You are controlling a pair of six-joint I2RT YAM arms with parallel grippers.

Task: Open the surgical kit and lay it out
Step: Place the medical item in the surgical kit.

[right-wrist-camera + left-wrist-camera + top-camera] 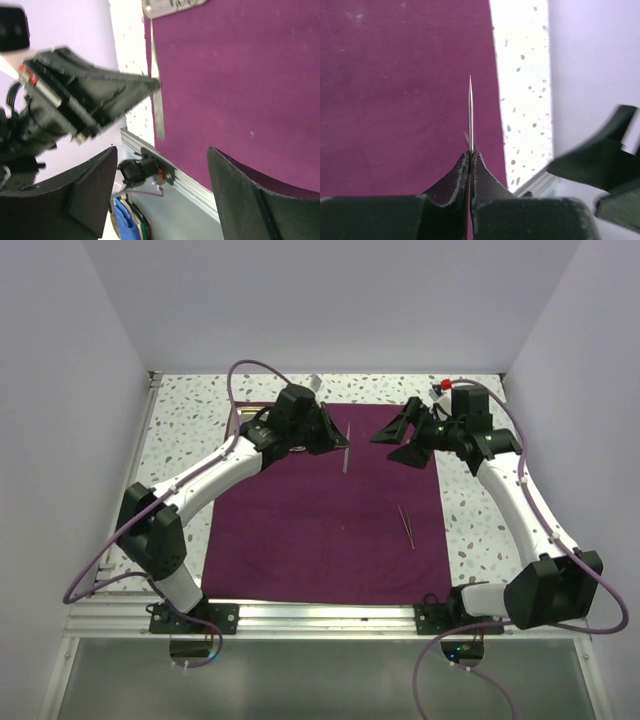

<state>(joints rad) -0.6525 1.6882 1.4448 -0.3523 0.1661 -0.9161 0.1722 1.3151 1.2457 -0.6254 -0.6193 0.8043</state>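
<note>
Left wrist: thin silver tool (470,115) between closed left jaws, over cloth (395,90)

My left gripper (470,154) hides the middle of the thin steel tool (470,110) it pinches; scissors or tweezers, I cannot tell. From above, the second tool (405,525) on the cloth (320,530) is too small to name. My right wrist view cuts the tray (170,7) off at the top edge.
</note>
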